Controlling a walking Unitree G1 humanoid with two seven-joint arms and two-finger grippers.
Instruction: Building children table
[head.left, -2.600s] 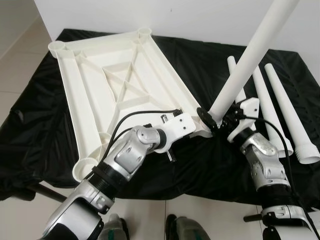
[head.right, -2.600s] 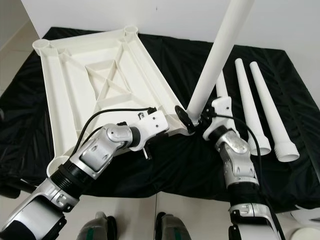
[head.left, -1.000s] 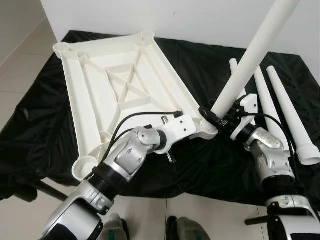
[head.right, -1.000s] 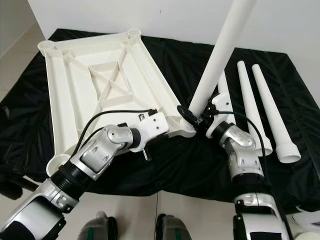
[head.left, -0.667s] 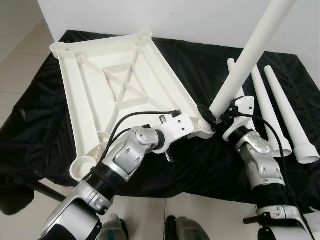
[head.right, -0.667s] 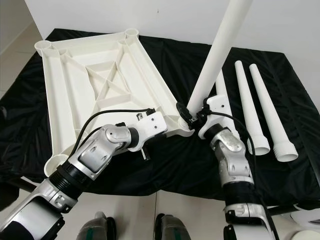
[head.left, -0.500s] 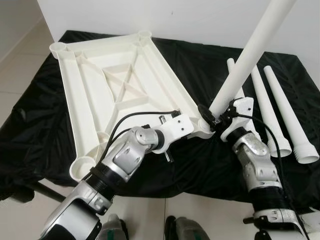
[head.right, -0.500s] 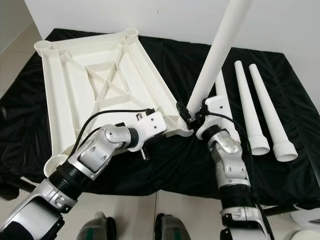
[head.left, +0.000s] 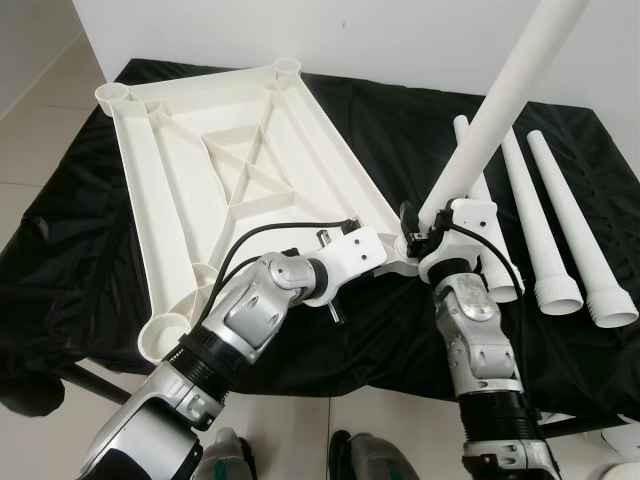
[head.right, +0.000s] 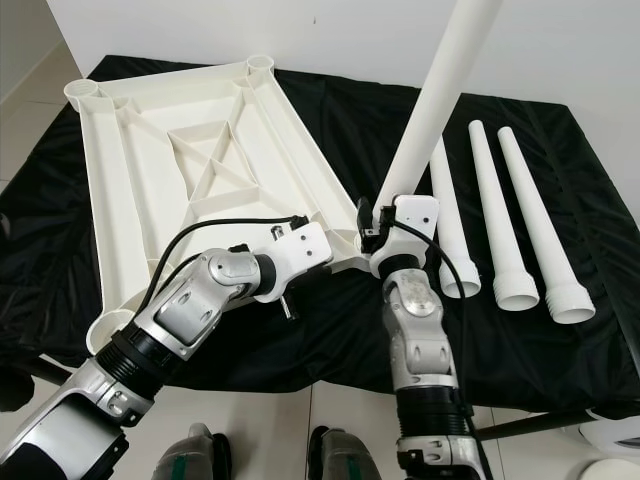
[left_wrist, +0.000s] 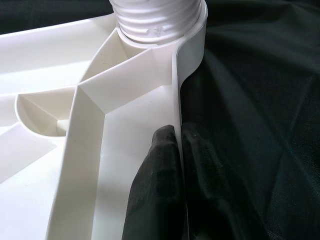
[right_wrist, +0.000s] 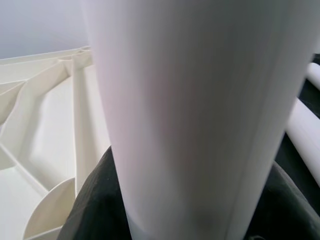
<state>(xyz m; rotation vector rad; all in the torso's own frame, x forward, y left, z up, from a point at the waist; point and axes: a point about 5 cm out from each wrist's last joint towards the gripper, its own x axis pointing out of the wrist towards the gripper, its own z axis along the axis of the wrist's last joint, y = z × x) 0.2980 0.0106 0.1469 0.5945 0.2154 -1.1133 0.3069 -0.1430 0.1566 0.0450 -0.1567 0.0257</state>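
Black cloth (head.left: 90, 220) under everything, white wall behind. Centre frame: upturned tabletop (head.left: 240, 180), near corner socket (left_wrist: 157, 20) taking the held leg (head.right: 430, 110), tilted up to the upper right. Right gripper (head.right: 385, 232) closed round the leg's base; left gripper (left_wrist: 172, 150) pinching the tabletop rim. Best to square the leg over the socket, then twist while bracing the rim. Count: one tabletop, four sockets, one leg held, three spare legs (head.right: 510, 215) lying at right.

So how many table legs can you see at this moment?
4: one leg stands in the tabletop's near corner socket, gripped by the right gripper; three loose legs lie side by side on the black cloth.
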